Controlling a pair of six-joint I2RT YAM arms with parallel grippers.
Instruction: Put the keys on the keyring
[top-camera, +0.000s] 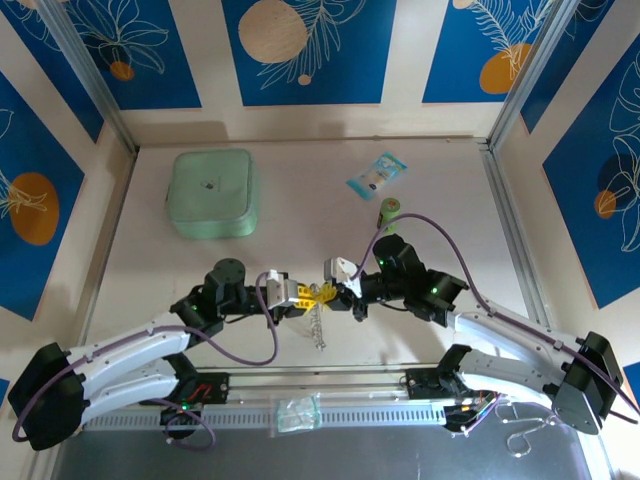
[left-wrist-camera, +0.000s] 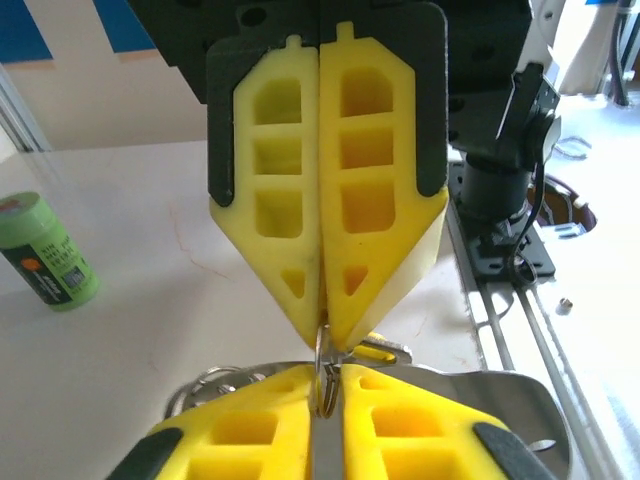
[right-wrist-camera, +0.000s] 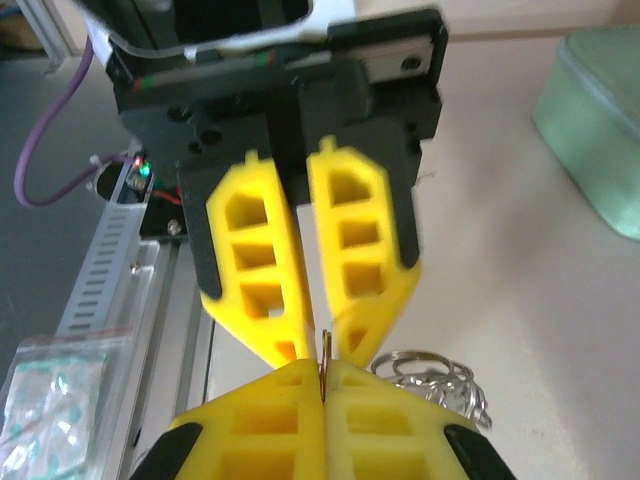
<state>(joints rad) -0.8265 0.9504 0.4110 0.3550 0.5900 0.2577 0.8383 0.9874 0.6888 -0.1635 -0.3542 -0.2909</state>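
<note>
My two grippers meet tip to tip over the middle of the table. The right gripper (top-camera: 337, 290) (right-wrist-camera: 322, 368) is shut on a thin silvery ring (right-wrist-camera: 323, 350) that stands edge-on. The left gripper (top-camera: 308, 296) (left-wrist-camera: 325, 372) faces it with its jaws narrowly parted around the ring, one finger blurred. A bunch of silvery rings, the keyring (top-camera: 318, 330) (right-wrist-camera: 432, 375), hangs below the tips. A silvery bit with a yellow patch (left-wrist-camera: 395, 352), which looks like the yellow key, lies behind the fingertips. The green key is hidden.
An upright green cylinder (top-camera: 389, 210) (left-wrist-camera: 45, 250) stands behind the right arm. A mint case (top-camera: 212, 193) (right-wrist-camera: 595, 130) sits at the back left and a blue packet (top-camera: 377, 176) at the back. A clear plastic bag (top-camera: 298, 412) lies on the front rail.
</note>
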